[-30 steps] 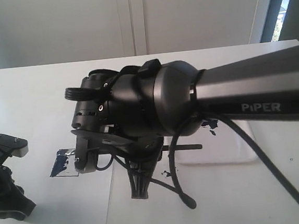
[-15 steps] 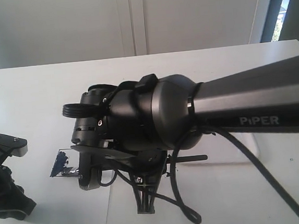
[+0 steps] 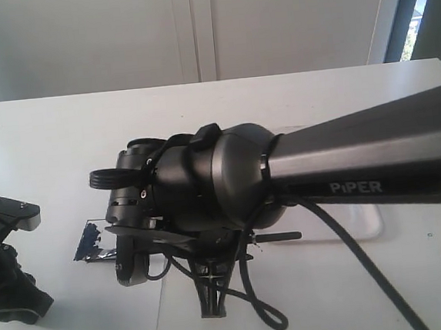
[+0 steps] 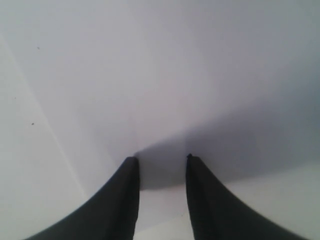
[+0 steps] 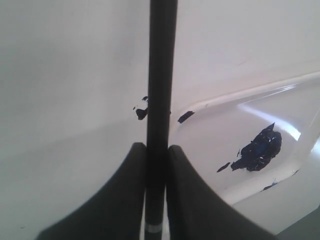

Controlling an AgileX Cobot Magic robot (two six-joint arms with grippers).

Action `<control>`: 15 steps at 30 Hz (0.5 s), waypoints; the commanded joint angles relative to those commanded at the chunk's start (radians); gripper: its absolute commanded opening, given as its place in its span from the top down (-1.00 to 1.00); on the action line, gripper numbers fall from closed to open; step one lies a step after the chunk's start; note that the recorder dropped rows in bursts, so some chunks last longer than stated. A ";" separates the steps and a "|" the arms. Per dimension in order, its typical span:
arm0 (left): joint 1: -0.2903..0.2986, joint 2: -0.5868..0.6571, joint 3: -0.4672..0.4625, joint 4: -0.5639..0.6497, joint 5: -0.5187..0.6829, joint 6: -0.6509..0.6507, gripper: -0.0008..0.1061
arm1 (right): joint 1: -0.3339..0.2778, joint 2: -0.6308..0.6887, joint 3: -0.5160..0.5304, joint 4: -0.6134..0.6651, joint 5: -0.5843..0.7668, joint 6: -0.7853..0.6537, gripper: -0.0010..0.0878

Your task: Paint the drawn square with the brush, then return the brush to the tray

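Note:
My right gripper point(image 5: 156, 148) is shut on the black handle of the brush point(image 5: 161, 75); the bristle tip is out of view. Beside the handle lies the tray point(image 5: 250, 93) with a dark blue paint blob point(image 5: 260, 149). In the exterior view the right arm point(image 3: 207, 189) covers the middle; the brush handle point(image 3: 277, 237) sticks out from under it toward the tray point(image 3: 361, 222). The drawn square point(image 3: 94, 243), smeared with blue, shows on the paper sheet point(image 3: 132, 304) just left of the wrist. My left gripper point(image 4: 161, 159) stands open over white surface, holding nothing.
The left arm point(image 3: 10, 280) rests at the table's left front. Small blue paint splashes point(image 5: 141, 113) lie on the table beside the tray rim. A loose black cable point(image 3: 256, 308) loops down from the right wrist onto the table.
The right arm has shifted left and lower in the exterior view, carrying the brush with it. It now hides the paint marks by the tray. The left arm has not moved.

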 joint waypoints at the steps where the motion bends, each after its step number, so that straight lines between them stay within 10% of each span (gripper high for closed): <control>1: 0.000 0.000 0.000 0.000 0.000 0.000 0.26 | 0.000 0.000 -0.002 -0.007 -0.006 0.000 0.98; 15: 0.000 0.000 0.000 0.000 0.000 -0.012 0.26 | 0.000 0.002 -0.013 -0.050 0.051 0.009 0.98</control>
